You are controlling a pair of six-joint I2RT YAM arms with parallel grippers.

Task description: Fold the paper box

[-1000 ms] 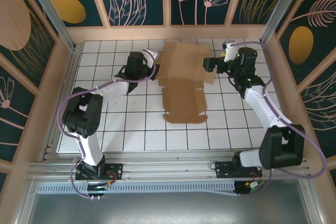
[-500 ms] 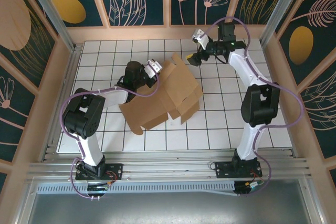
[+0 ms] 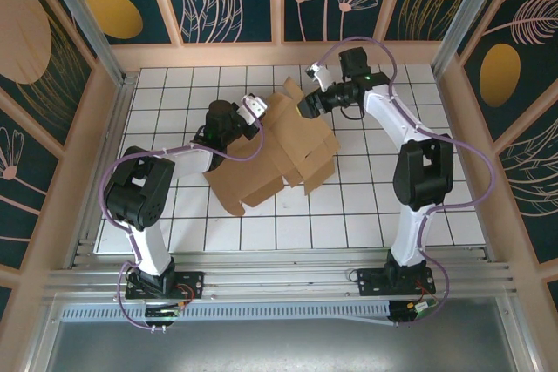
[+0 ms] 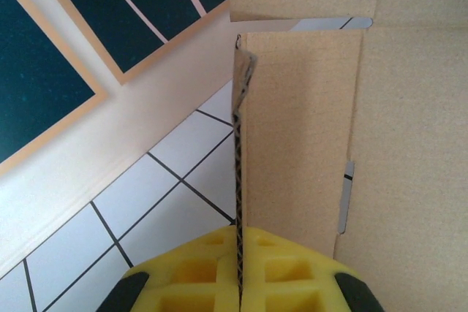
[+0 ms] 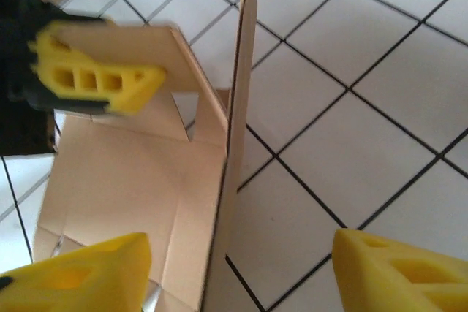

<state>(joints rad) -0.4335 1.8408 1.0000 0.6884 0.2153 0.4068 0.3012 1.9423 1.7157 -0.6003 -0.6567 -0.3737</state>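
**A:** How will the paper box point(image 3: 279, 154) handle?

**B:** It's a thin brown corrugated sheet, so I'd judge it light. Each panel should be stiff, but it will hinge freely at the creases and crush easily along an edge. It sits mid-tabletop point(image 3: 384, 202), tilted and partly lifted. Its lower corner rests toward the near-left tiles and its flaps hang loose.

**A:** Who has hold of it?

**B:** The left claw point(image 4: 238, 268) is clamped on one thin edge. Its wrist view shows the fluted edge running straight up from between the yellow jaws. The right claw point(image 5: 241, 253) stands with its jaws apart, astride an upright panel edge. There is a gap on each side, and it touches nothing I can see.

**A:** Where should it be gripped?

**B:** On a panel edge close to a crease, in from the corners, with the jaws flat on both faces. A pinch on a loose tab would probably just bend it. Held by one edge, the sheet may sag or swing, so the second grip belongs on the far panel.
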